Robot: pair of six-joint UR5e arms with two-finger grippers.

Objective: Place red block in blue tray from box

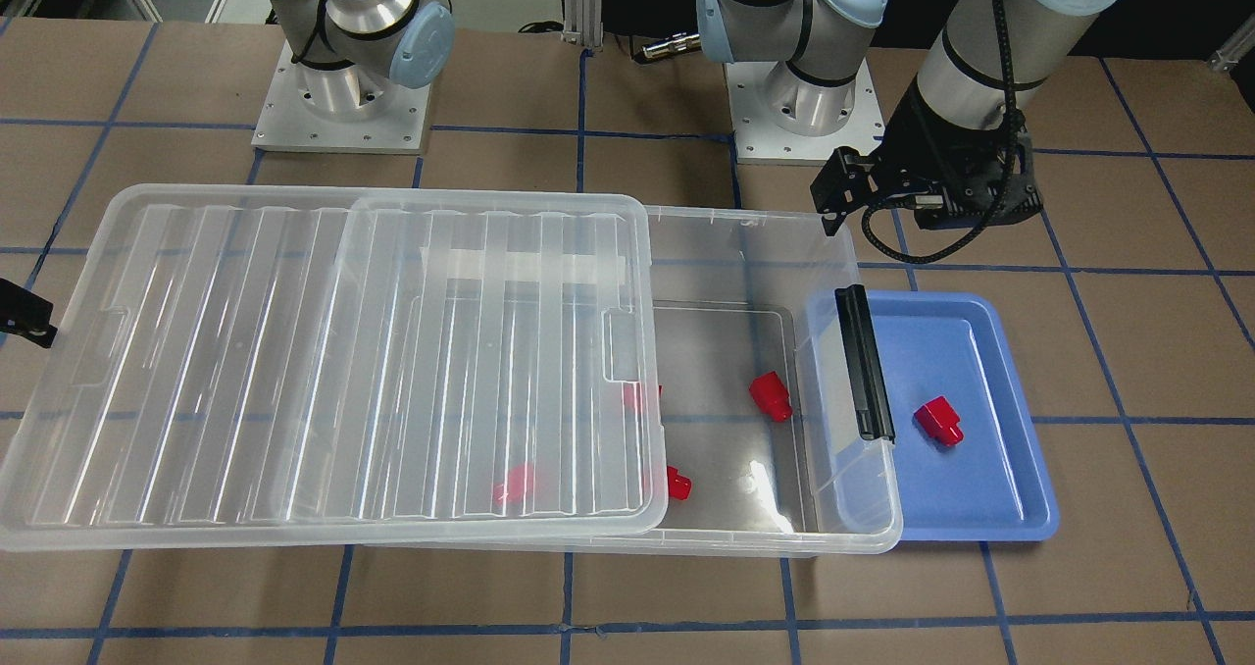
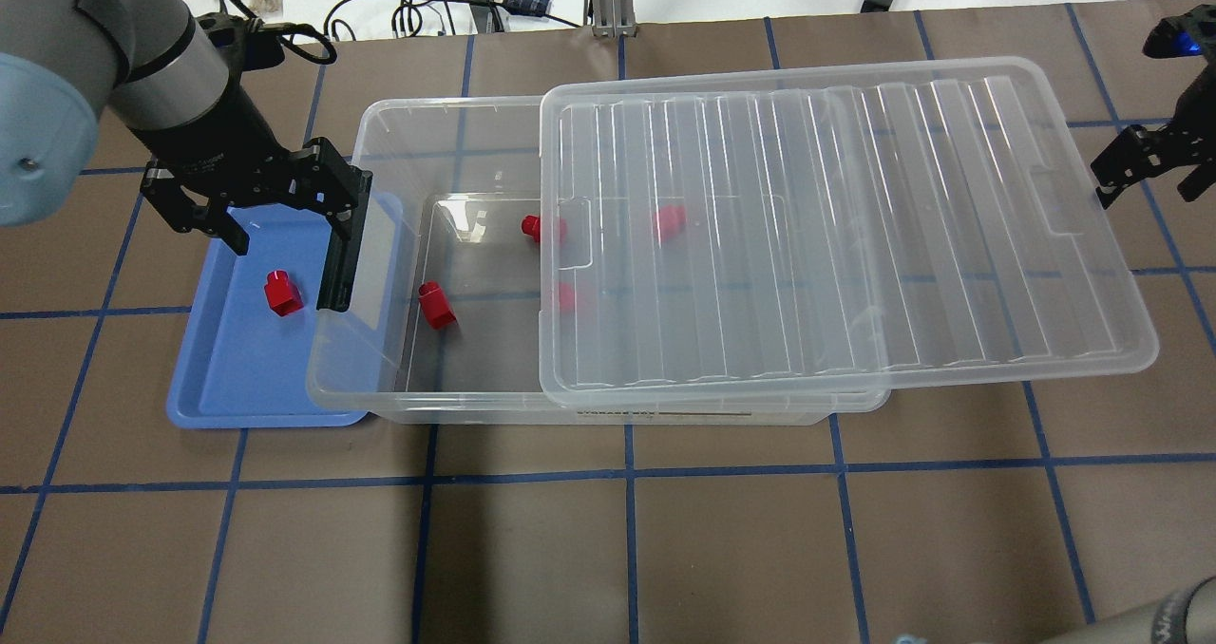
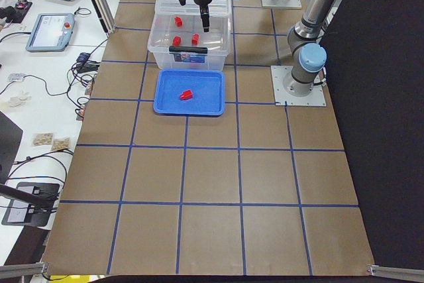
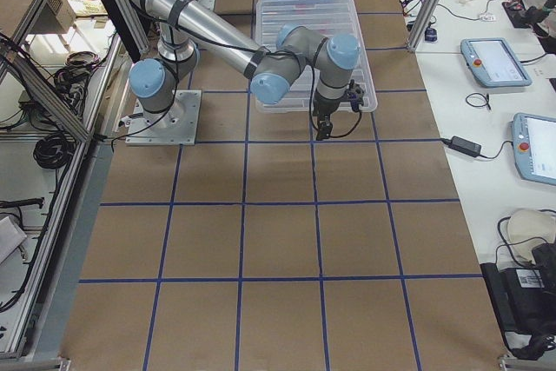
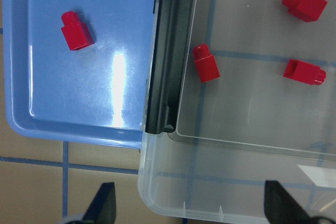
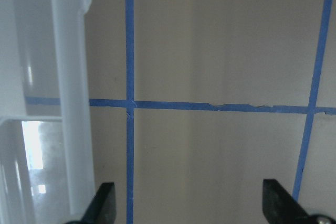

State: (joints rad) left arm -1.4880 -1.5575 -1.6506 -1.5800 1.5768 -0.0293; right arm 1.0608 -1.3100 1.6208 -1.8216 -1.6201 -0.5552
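Observation:
One red block [image 1: 938, 421] lies in the blue tray [image 1: 980, 508], also seen in the overhead view [image 2: 282, 294] and the left wrist view [image 5: 76, 30]. The clear box [image 2: 361, 397] stands beside the tray, its black latch bar [image 1: 863, 361] at the tray end. Its ribbed lid [image 2: 855, 226] is slid toward my right side, leaving that end uncovered. Two red blocks [image 2: 437, 304] [image 2: 543, 229] lie in the uncovered part and two more [image 2: 670, 221] show under the lid. My left gripper [image 2: 256, 217] hovers open and empty above the tray and latch end. My right gripper [image 2: 1140, 160] is open and empty past the lid's far end.
The table is brown with blue tape lines [image 2: 627, 473]. The two arm bases [image 1: 343, 106] [image 1: 804, 106] stand at the robot's edge of the table. In the right wrist view the lid's edge [image 6: 71, 103] is at the left, with bare table beside it.

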